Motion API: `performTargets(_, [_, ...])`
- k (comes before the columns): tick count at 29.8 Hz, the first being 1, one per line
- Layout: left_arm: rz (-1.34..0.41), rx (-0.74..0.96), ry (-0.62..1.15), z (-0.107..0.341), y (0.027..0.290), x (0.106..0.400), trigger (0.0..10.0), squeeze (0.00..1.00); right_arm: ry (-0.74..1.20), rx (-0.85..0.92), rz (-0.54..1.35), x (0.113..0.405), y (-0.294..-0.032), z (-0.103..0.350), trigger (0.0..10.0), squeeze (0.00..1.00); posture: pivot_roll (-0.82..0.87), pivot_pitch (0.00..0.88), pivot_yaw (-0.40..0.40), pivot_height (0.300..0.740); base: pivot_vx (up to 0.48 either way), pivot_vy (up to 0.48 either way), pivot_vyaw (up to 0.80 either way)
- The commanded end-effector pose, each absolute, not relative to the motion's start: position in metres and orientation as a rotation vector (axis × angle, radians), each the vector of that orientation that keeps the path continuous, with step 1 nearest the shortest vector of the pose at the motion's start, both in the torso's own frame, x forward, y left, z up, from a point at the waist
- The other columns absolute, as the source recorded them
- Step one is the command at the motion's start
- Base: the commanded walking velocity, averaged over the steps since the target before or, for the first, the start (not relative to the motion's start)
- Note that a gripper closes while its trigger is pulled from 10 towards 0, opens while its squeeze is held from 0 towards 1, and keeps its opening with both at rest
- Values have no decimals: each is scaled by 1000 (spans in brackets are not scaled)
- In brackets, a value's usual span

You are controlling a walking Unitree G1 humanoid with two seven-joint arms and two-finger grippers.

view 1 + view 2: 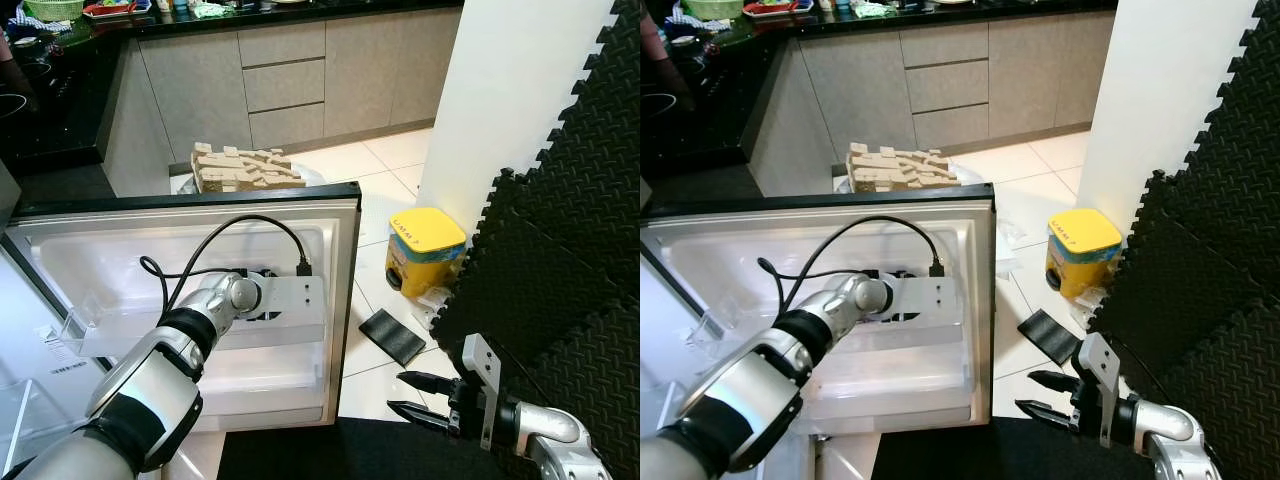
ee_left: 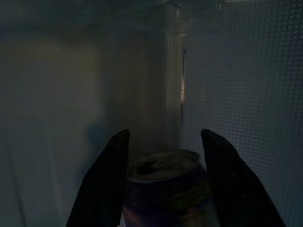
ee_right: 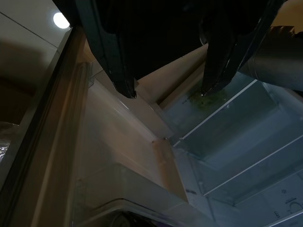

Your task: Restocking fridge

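Two black fingers [image 2: 110, 182] of the left gripper [image 2: 163, 184] straddle a drink can [image 2: 165, 189] in the left wrist view, closed against its sides just below the rim. The can looks rigid but thin-walled and smooth, likely slippery if chilled and fairly heavy if full, so a mid-body pinch suits it better than the rim. Low on the robot's right, the right gripper [image 1: 420, 400] hangs with fingers parted and empty, near the black foam mat [image 1: 560, 250]. Farther out, the left arm [image 1: 190, 330] reaches forward with elbow bent, its wrist against the shelves of the open fridge door [image 1: 345, 290], placing the can among the door's shelves.
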State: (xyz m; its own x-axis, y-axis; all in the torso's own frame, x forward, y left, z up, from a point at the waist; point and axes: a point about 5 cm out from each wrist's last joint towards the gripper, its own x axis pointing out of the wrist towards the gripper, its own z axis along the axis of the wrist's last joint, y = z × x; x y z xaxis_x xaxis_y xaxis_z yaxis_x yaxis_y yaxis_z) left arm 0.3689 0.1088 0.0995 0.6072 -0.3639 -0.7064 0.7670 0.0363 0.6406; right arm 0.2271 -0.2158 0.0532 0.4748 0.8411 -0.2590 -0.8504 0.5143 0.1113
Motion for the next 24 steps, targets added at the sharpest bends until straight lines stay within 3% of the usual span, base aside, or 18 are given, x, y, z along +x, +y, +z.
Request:
performTargets(1, [-887, 1252, 378, 106, 108, 372, 10000, 0, 297, -35, 1036, 228, -215, 54, 10000, 0, -89, 11, 54, 740, 0, 0, 0])
performTargets(9, [-891, 1238, 359, 115, 111, 376, 10000, 0, 301, -36, 1030, 228, -215, 53, 10000, 0, -86, 9, 49, 740, 0, 0, 0])
performTargets(10, [-896, 1231, 359, 117, 112, 376, 10000, 161, 302, -37, 1029, 228, -215, 53, 10000, 0, -86, 9, 50, 740, 0, 0, 0])
performTargets(11, [-896, 1231, 359, 117, 112, 376, 10000, 161, 302, -37, 1029, 228, -215, 53, 10000, 0, -86, 9, 50, 740, 0, 0, 0])
performTargets(12, [-893, 1224, 365, 120, 114, 377, 10000, 1000, 302, -37, 1028, 229, -216, 53, 10000, 0, -86, 9, 50, 740, 0, 0, 0])
performTargets(20, [-901, 1227, 396, 133, 122, 381, 10000, 1000, 304, -39, 1023, 229, -216, 52, 10000, 0, -86, 5, 49, 740, 0, 0, 0])
performTargets(21, [-888, 1259, 411, 136, 127, 383, 10000, 0, 303, -40, 1020, 229, -216, 52, 10000, 0, -87, 4, 49, 740, 0, 0, 0])
performTargets(24, [-879, 1281, 422, 139, 130, 385, 10000, 0, 303, -41, 1018, 230, -216, 52, 10000, 0, -87, 4, 49, 740, 0, 0, 0])
